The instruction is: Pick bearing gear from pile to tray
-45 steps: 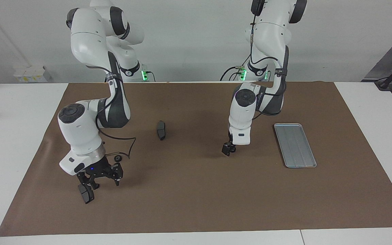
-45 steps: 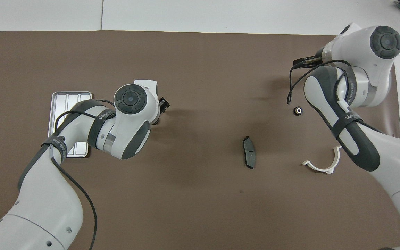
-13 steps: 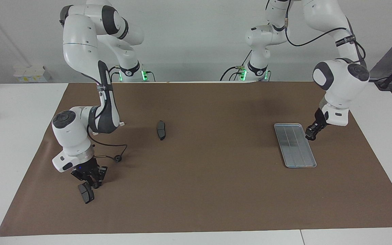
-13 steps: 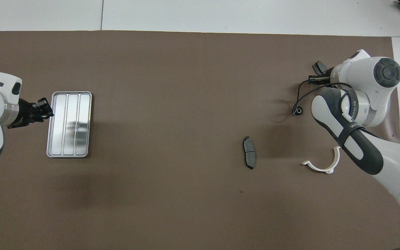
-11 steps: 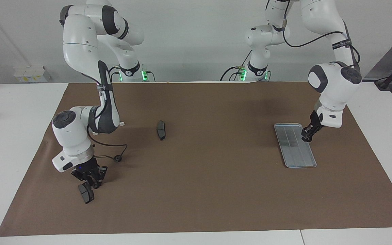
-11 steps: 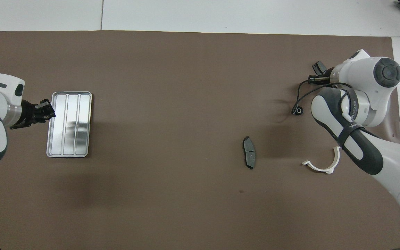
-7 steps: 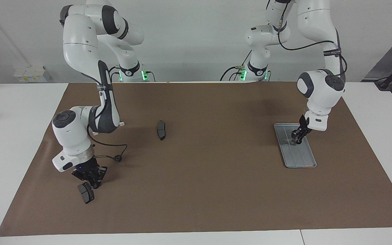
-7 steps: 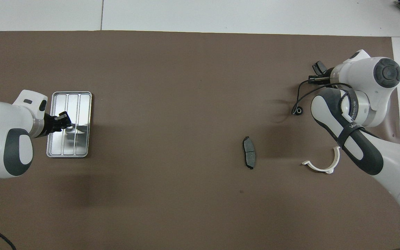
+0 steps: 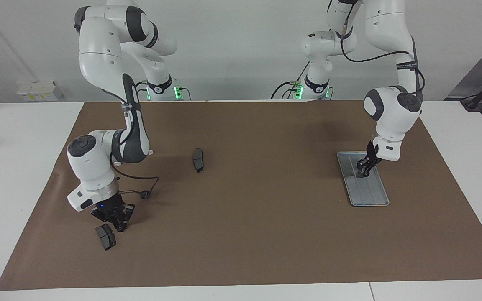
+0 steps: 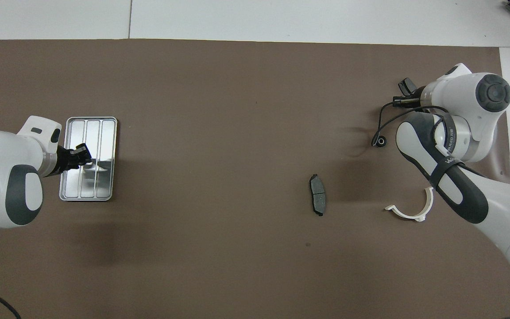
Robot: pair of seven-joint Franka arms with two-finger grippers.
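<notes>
- Precision matters at the right arm's end of the desk: the right gripper (image 9: 118, 227) hangs pinched together just above a brake pad (image 9: 106, 237), and I cannot tell whether it holds anything.
- One black ring (image 9: 144, 194) lies loose on the desk nearby, nearer the robots than that pad; I'd grip it squarely across its rim.
- A second brake pad (image 9: 198, 159) lies mid-desk, best left alone.
- The left gripper (image 9: 361, 173) hovers low over the tray (image 9: 370, 196); apart or together, I cannot tell. Any release should be low, so nothing rolls out.
</notes>
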